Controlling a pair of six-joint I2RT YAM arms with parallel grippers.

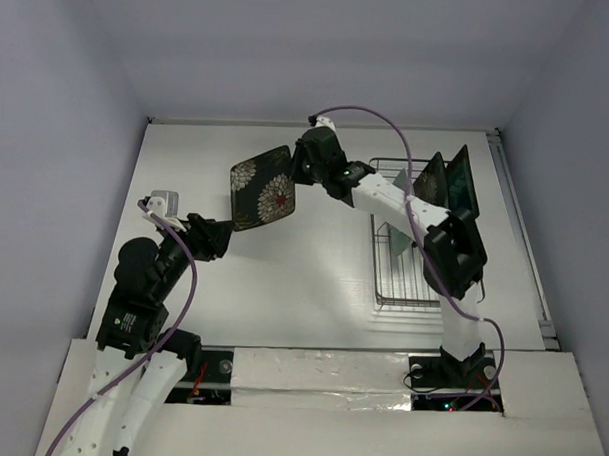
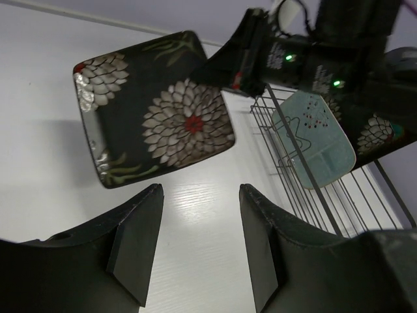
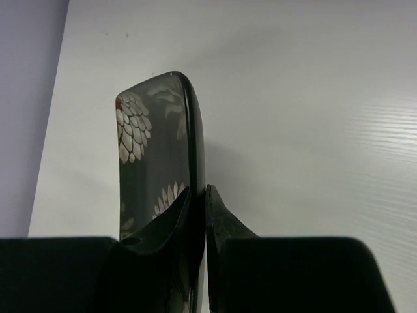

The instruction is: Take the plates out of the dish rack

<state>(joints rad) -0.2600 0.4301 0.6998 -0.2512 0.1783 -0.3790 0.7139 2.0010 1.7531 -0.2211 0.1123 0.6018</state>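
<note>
Now right jaws clamp one plate (image 1: 263,189), left jaws gape empty; rack (image 1: 402,291) holds three.

The table (image 1: 313,258) is a flat white top with a faint grain (plainest in the wrist views), closed in by pale walls at the back and on both sides. Directly on it stands the dish rack (image 1: 401,281), a basket of thin grey wire set on the right half, near the right edge but apart from it, its long side running from near to far. The arm bases (image 1: 450,368) sit along the near edge
</note>
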